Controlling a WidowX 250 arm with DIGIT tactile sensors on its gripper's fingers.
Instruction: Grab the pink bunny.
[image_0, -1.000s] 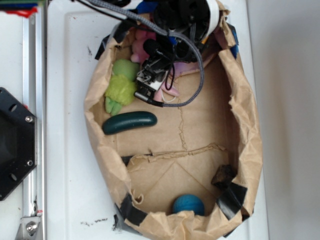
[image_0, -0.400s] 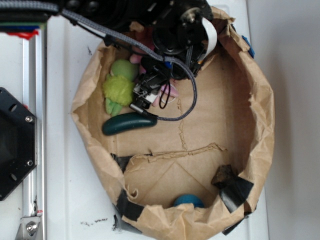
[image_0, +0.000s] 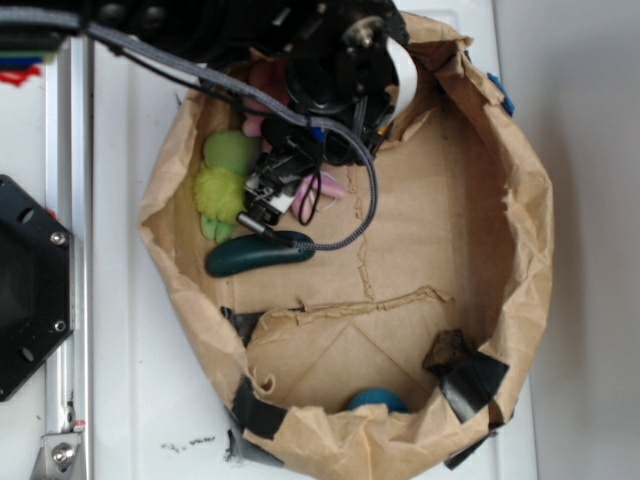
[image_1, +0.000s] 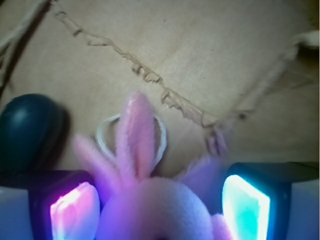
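The pink bunny (image_1: 150, 210) fills the bottom of the wrist view, with its round head between my fingers and one long ear pointing up. In the exterior view only its ear (image_0: 332, 186) and some pink body show beneath the arm, at the back of the paper bag. My gripper (image_1: 157, 207) straddles the head. Its left pad (image_1: 72, 210) touches the plush, while pink plush fills the space between the right pad (image_1: 247, 207) and the head. From outside, the gripper (image_0: 298, 172) is mostly hidden by the arm.
The bunny lies in a crumpled brown paper bag (image_0: 530, 250). A fuzzy green plush (image_0: 222, 180) and a dark green cucumber (image_0: 260, 253) lie just left of the gripper. A blue ball (image_0: 375, 400) and a dark brown lump (image_0: 448, 350) rest at the front. A metal rail (image_0: 60, 250) runs on the left.
The arm has moved left and slightly forward over the bunny. The bag has been pushed out of shape and its left wall bulges outward. The green plush shifted left.
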